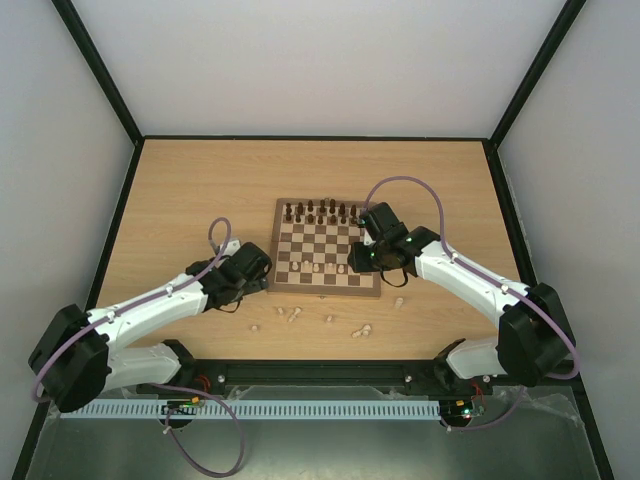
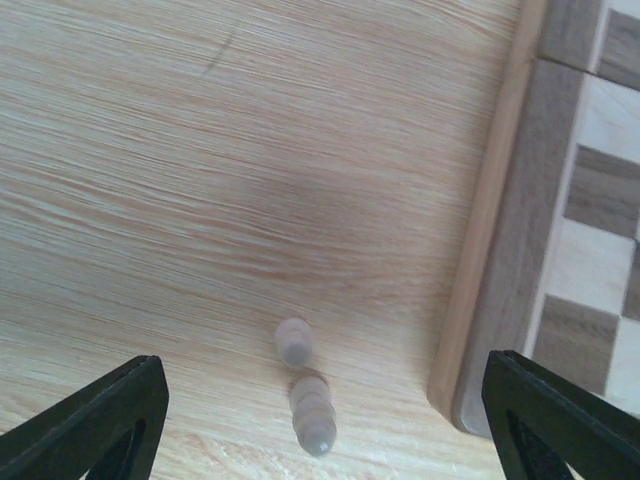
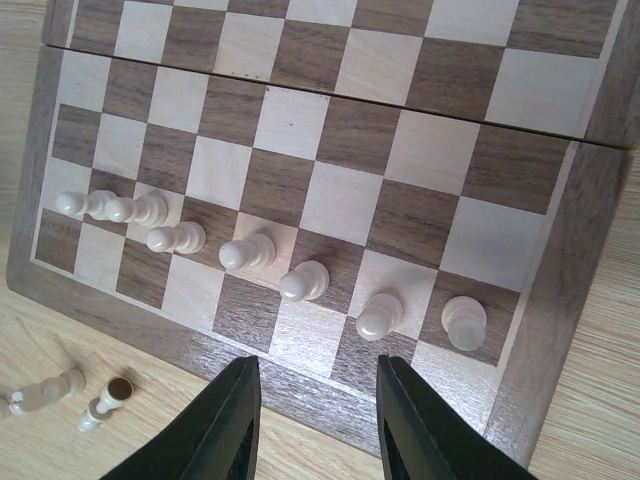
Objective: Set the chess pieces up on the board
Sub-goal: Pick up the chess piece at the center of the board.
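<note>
pawns (image 3: 303,283) in a row on the board (image 3: 350,130) before the slightly open, empty right pincer (image 3: 318,368); left pincer (image 2: 322,364) wide, empty

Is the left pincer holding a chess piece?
No, the left pincer is wide open, and a pale chess piece lies untouched on the table between its jaws.

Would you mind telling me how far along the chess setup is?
Done: seven pale chess pieces stand in a row along the near side of the board. In hand: nothing; the right gripper hovers open over that edge, the left gripper open over a loose piece on the table. Left: several pieces lying off the board.
</note>
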